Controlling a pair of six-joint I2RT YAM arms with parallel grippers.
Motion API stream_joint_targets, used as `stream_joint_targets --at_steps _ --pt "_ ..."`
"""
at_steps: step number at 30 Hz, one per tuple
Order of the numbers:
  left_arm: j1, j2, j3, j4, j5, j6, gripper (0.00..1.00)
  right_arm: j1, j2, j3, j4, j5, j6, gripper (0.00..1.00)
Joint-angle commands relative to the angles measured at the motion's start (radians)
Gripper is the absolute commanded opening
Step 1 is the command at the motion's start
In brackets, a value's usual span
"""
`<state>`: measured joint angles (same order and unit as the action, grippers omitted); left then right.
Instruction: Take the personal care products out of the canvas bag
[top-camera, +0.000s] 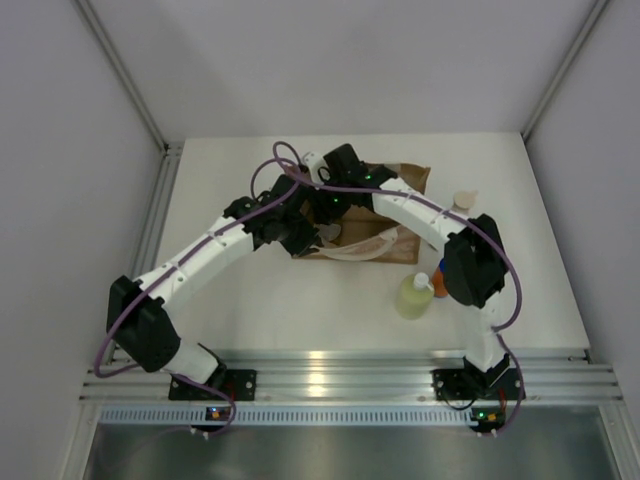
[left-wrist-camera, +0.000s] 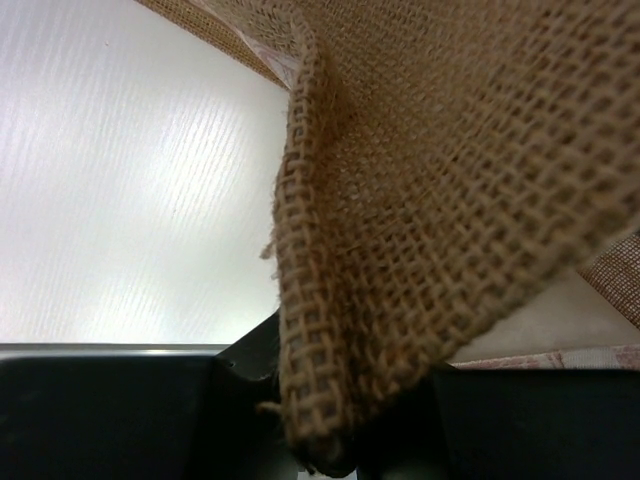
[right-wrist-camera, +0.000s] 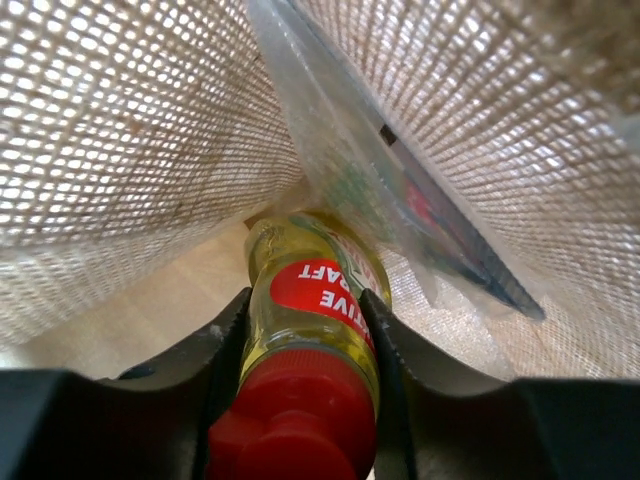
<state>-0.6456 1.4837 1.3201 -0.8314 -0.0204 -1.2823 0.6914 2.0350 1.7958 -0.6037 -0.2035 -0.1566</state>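
Note:
The tan canvas bag (top-camera: 412, 180) lies at the back middle of the table, mostly under both arms. My left gripper (top-camera: 300, 240) is shut on a fold of the bag's woven rim (left-wrist-camera: 420, 180), which fills the left wrist view, with the jaws (left-wrist-camera: 325, 455) pinching it. My right gripper (top-camera: 332, 205) is inside the bag, shut on the yellow red-capped bottle (right-wrist-camera: 310, 330), its fingers (right-wrist-camera: 225, 340) on both sides of it. A flat packet in clear plastic wrap lies beside the bottle. The pale-green white-capped bottle (top-camera: 413, 297) and the orange blue-capped bottle (top-camera: 438, 283) stand outside the bag. A beige pump (top-camera: 465, 200) shows behind my right arm.
White walls enclose the table on the left, back and right. A metal rail (top-camera: 330, 385) runs along the near edge, between the arm bases. The bottles outside the bag stand close to my right arm's elbow (top-camera: 472, 268).

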Motion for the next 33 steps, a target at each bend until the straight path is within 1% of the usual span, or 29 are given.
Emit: stream_joint_targets --at_steps 1,12,16,21,23,24,26,28,33 --pt "-0.002 0.010 0.005 0.003 -0.019 -0.025 0.20 -0.009 -0.044 -0.044 0.044 0.003 0.011 0.00" --pt "-0.003 0.029 0.011 0.002 -0.016 -0.040 0.22 -0.032 -0.191 0.037 0.047 0.082 0.110 0.00" --pt "-0.003 0.038 0.019 0.002 -0.012 -0.043 0.22 -0.067 -0.206 0.092 -0.011 0.073 0.126 0.00" --pt "-0.003 0.049 0.028 0.002 -0.007 -0.042 0.24 -0.081 -0.226 0.146 -0.094 0.072 0.120 0.00" --pt "-0.003 0.055 0.036 0.002 -0.003 -0.037 0.28 -0.085 -0.237 0.166 -0.128 0.082 0.121 0.00" --pt "-0.002 0.059 0.037 0.002 -0.003 -0.035 0.32 -0.087 -0.240 0.177 -0.143 0.091 0.130 0.00" --pt "-0.002 0.064 0.045 0.002 0.004 -0.029 0.34 -0.096 -0.249 0.204 -0.169 0.093 0.143 0.00" --pt "-0.002 0.067 0.048 0.002 0.010 -0.028 0.40 -0.101 -0.260 0.226 -0.202 0.104 0.150 0.00" --pt "-0.003 0.069 0.053 0.002 0.011 -0.022 0.49 -0.101 -0.283 0.280 -0.283 0.111 0.189 0.00"
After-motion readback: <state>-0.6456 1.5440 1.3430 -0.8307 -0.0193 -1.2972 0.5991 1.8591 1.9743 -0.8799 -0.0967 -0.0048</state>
